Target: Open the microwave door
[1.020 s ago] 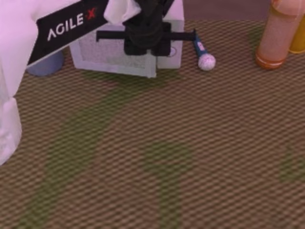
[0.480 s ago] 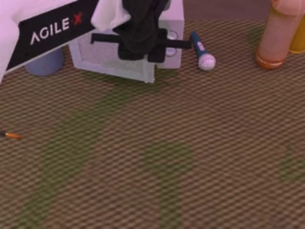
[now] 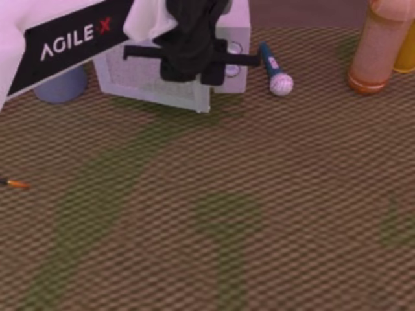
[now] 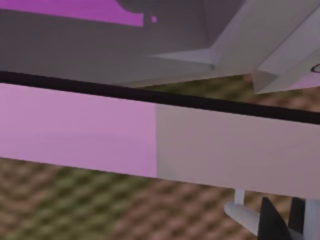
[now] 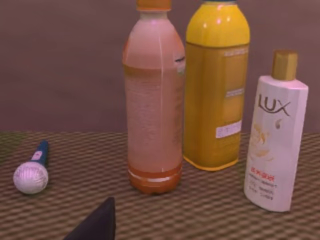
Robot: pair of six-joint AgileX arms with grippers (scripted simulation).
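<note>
The pale microwave point(image 3: 237, 24) stands at the table's back, left of centre. Its door point(image 3: 146, 81) with the grey mesh window is swung slightly outward, its free edge point(image 3: 206, 103) standing off the front. My left gripper point(image 3: 206, 72) reaches down over the door from above. In the left wrist view the door panel point(image 4: 225, 150) fills the middle, and my left gripper point(image 4: 286, 222) is shut on the pale bar handle point(image 4: 245, 214). Of my right gripper only one dark tip point(image 5: 100, 220) shows, low over the mat at the right.
A blue cup point(image 3: 61, 87) sits left of the microwave, a small microphone point(image 3: 277, 74) right of it. An orange bottle point(image 3: 376, 45), a yellow bottle point(image 3: 407, 52) and a white Lux bottle point(image 5: 272, 140) stand at the back right. A small orange stick point(image 3: 14, 184) lies far left.
Over the last second my left arm drew back toward the left, bringing the door's free edge slightly outward and uncovering the knobs. Nothing moved in the last half second.
</note>
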